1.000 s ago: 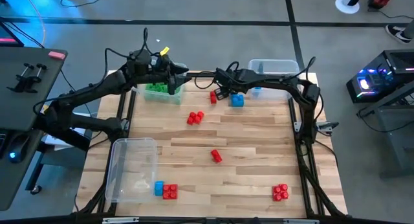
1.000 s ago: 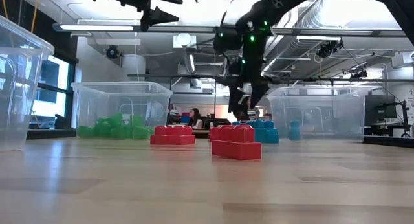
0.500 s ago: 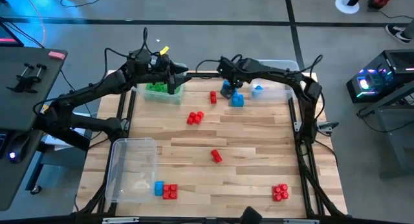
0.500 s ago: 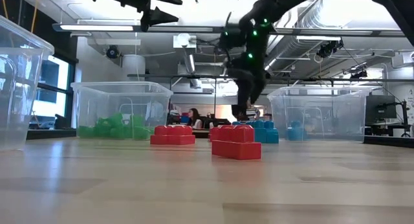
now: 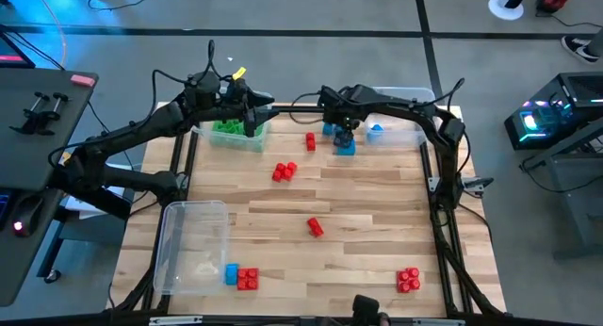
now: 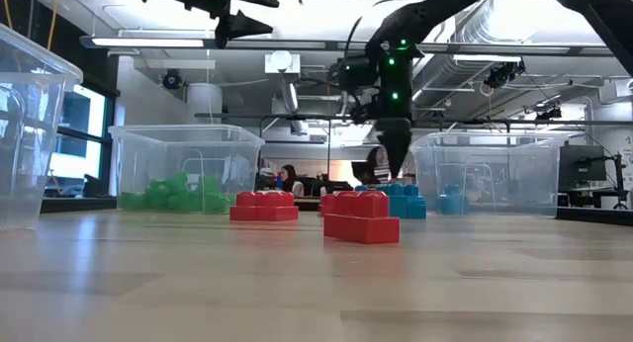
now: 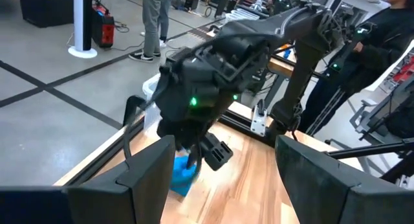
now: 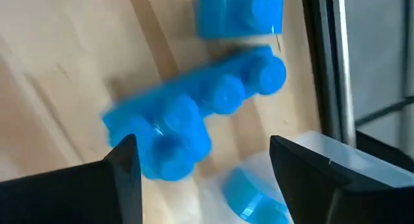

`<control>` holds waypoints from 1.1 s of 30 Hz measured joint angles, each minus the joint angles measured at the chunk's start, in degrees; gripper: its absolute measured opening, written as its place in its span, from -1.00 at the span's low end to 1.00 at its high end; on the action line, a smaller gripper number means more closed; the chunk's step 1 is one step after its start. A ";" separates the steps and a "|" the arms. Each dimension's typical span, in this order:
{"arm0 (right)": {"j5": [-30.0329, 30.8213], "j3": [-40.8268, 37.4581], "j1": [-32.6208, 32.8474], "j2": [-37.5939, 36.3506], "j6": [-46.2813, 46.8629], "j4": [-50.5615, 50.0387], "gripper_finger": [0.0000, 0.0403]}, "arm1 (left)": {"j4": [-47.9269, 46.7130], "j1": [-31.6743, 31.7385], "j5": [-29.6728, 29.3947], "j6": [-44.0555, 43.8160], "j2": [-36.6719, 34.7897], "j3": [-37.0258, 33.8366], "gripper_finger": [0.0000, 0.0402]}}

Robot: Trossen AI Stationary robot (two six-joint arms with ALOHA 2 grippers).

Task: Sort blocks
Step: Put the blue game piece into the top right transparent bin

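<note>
On the near left of the desk [image 5: 358,199] lies an empty clear bin [image 5: 193,246], with a small blue block [image 5: 231,273] and a red cluster [image 5: 248,279] just beside it. My left gripper [image 5: 254,114] hangs over the far-left bin [image 5: 231,135] that holds green blocks [image 5: 226,128]; its fingers [image 7: 139,179] stand wide with nothing between them. Moving right, red blocks lie loose on the wood: a pair [image 5: 285,171] mid-desk, one [image 5: 310,141] farther back, one [image 5: 315,228] nearer. My right gripper [image 5: 341,130] is down over a long blue block [image 8: 194,120], fingers [image 8: 123,179] spread wide to either side of it, not gripping; a smaller blue block [image 8: 239,13] lies just beside. Behind sits a clear bin [image 5: 400,100] with a blue piece [image 5: 375,132] in it. A red cluster [image 5: 408,280] rests near the right front corner.
</note>
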 joint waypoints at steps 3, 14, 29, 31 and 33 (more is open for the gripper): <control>3.51 0.00 -0.05 0.81 -2.20 -0.98 -0.07 | 0.04 0.02 -0.18 0.01 0.00 0.00 0.26; 4.50 0.00 -0.20 1.65 -0.67 0.68 -0.95 | 0.05 0.04 -0.81 0.04 0.00 0.00 0.26; 2.80 0.01 2.68 4.18 3.59 1.39 -0.99 | -1.22 0.04 -1.22 0.09 0.00 0.00 0.26; 1.31 0.02 3.73 4.13 3.49 1.25 -0.99 | -1.81 0.04 -1.22 0.09 0.00 0.00 0.26; -0.10 0.02 4.87 4.13 3.49 1.11 -1.00 | -2.46 0.04 -1.22 0.09 0.00 0.00 0.26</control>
